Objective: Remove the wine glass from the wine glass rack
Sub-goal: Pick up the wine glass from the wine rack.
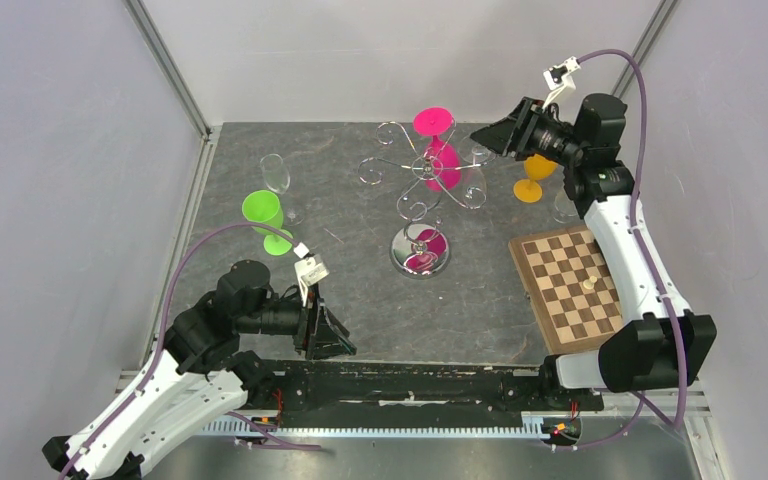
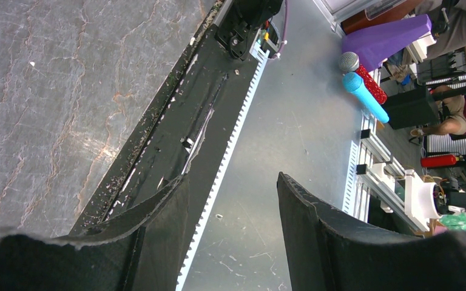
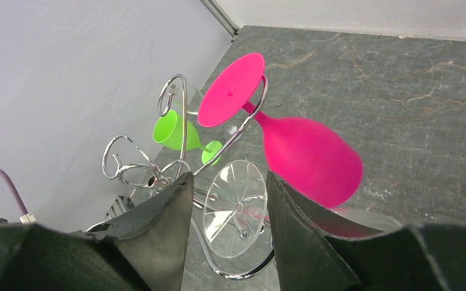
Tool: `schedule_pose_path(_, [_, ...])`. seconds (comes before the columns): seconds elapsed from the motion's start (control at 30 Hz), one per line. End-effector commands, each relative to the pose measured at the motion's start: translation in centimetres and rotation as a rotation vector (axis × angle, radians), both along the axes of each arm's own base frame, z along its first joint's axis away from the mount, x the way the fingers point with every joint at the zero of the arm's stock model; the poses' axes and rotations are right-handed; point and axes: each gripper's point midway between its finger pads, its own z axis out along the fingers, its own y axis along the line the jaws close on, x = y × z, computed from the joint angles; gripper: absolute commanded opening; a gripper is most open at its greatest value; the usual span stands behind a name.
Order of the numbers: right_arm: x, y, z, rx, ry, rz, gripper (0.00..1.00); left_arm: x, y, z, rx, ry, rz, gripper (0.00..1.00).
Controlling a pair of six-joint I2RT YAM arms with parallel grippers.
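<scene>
- right hand [image 3: 229,179] open, fingers either side of clear wine glass [image 3: 235,207] foot; contact not discernible
- clear and pink wine glass [image 3: 312,160] hang by their feet in wine glass rack [image 1: 420,250], mid bench [image 1: 360,300], nearer far edge
- left hand [image 2: 232,179] open, over near bench edge

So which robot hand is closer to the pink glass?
Right. The right gripper is close beside the pink glass on the rack; the left gripper is far away at the table's near edge.

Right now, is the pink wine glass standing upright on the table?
No, the pink wine glass hangs foot-up from an arm of the chrome wine glass rack.
</scene>
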Motion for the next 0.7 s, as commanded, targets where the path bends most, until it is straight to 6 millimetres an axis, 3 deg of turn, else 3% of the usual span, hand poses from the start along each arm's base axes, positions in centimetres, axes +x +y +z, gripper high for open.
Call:
schedule_pose_path(0.0, [-1.3,0.4,1.6,-0.004,-0.071,0.030,0.49,0.2,-0.1,0.6,-0.019,0.015,0.025,0.61])
schedule_pose_path(0.67, [-2.8,1.0,0.5,-0.021,-0.021,0.074,0.29,0.1,0.1,0.9,-0.029,0.005,0.027,0.61])
